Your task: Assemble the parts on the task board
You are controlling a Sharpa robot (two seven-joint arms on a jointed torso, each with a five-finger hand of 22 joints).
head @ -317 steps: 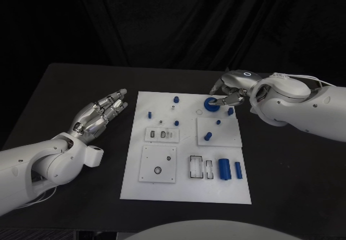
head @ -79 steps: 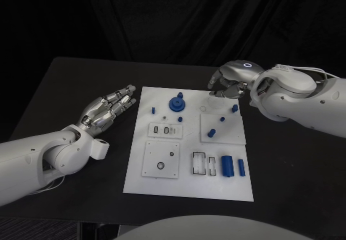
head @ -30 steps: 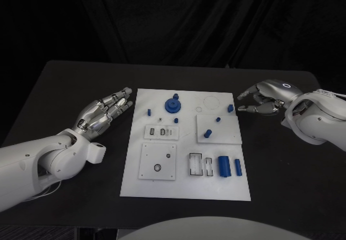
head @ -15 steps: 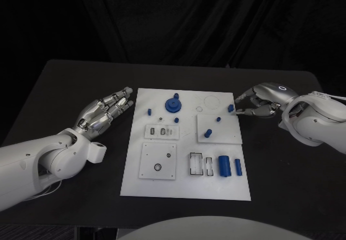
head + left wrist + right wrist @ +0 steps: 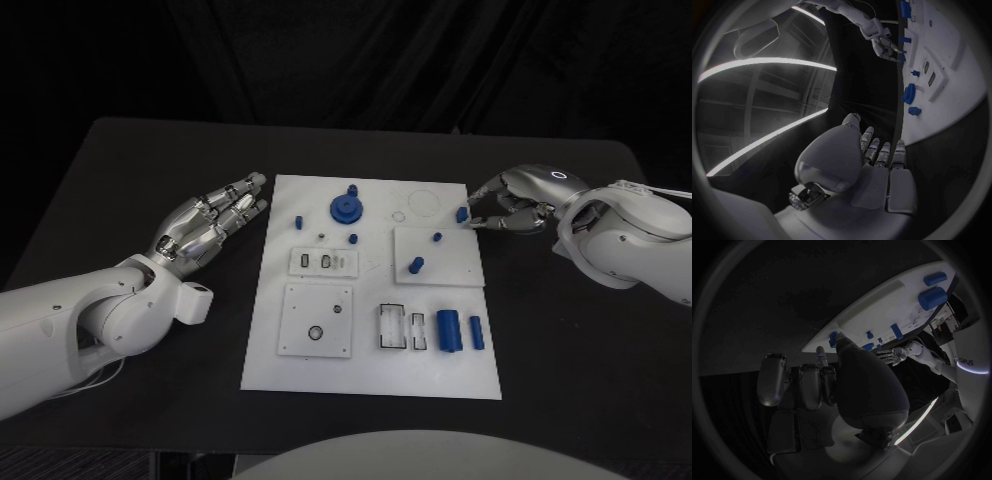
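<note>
One marking, "sharpa", reads upside down beyond the right hand (image 5: 826, 385).

Could not tell whether the right hand (image 5: 508, 208) touched the small blue peg (image 5: 462, 214) at the board's (image 5: 372, 380) right edge; fingertips hid the gap there. Was too small to read the shapes inside the slots near the board's middle. Saw the left arm cut off by the picture's left edge.
</note>
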